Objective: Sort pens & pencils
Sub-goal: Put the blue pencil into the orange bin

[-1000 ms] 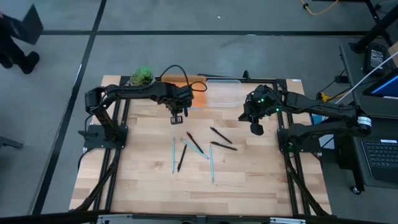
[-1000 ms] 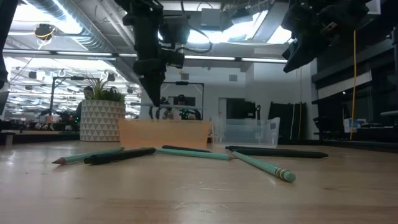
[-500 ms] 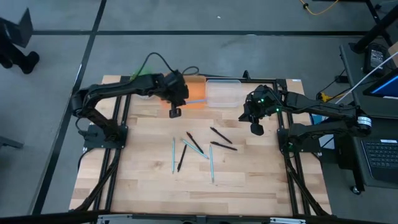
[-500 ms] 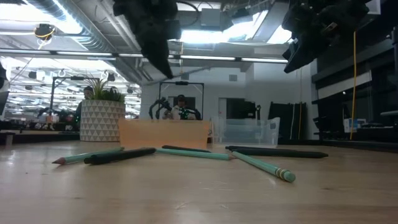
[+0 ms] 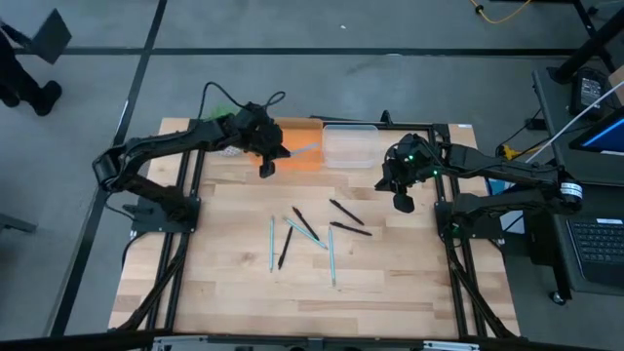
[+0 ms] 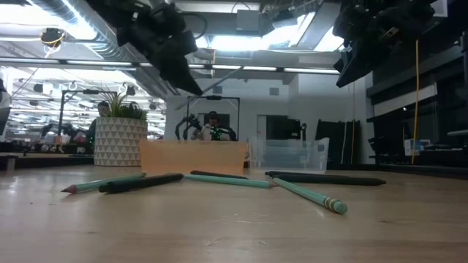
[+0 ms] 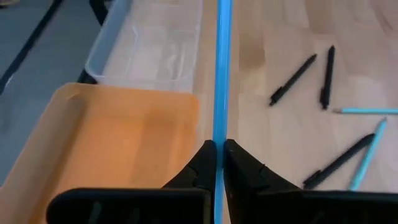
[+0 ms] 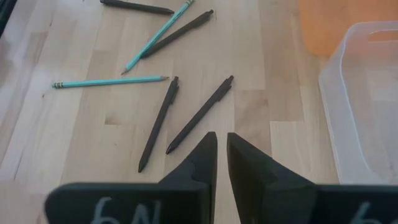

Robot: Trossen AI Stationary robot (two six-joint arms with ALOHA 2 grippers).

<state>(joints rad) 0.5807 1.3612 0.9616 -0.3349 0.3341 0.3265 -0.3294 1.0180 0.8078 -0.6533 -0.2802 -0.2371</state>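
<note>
One pencil (image 7: 221,81) pinched in left hand (image 7: 219,163).

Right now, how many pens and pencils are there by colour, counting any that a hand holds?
Light blue-green pencils, lying loose: 3
Blue pencil held in the left hand: 1
Black pens, lying loose: 4
Total: 8

Even, bright overhead lighting; ceiling lights (image 6: 241,45) glare in the low view, silhouetting both arms; the tabletop (image 6: 219,226) foreground is soft.
</note>
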